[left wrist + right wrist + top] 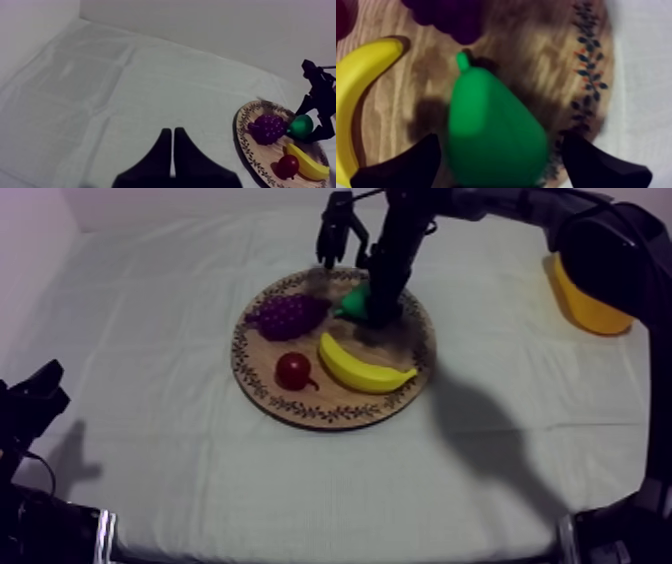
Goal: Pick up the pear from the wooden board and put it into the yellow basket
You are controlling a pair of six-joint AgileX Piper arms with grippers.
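Observation:
The green pear [353, 301] lies on the round wooden board [300, 410], near its back edge. My right gripper [385, 313] has come down onto it from the upper right. In the right wrist view the pear [493, 130] sits between the two black fingers [401, 167], which stand apart with a small gap on each side, so the gripper [498, 165] is open around it. The yellow basket [590, 303] stands at the far right of the table, partly behind the arm. My left gripper [172, 132] is shut on nothing, low at the left [45, 383].
Purple grapes [288, 315] lie just left of the pear, a banana [362, 368] in front of it and a small red fruit [293, 370] at the board's front left. The left wrist view shows the board [239, 131] with the right arm over the pear [301, 126].

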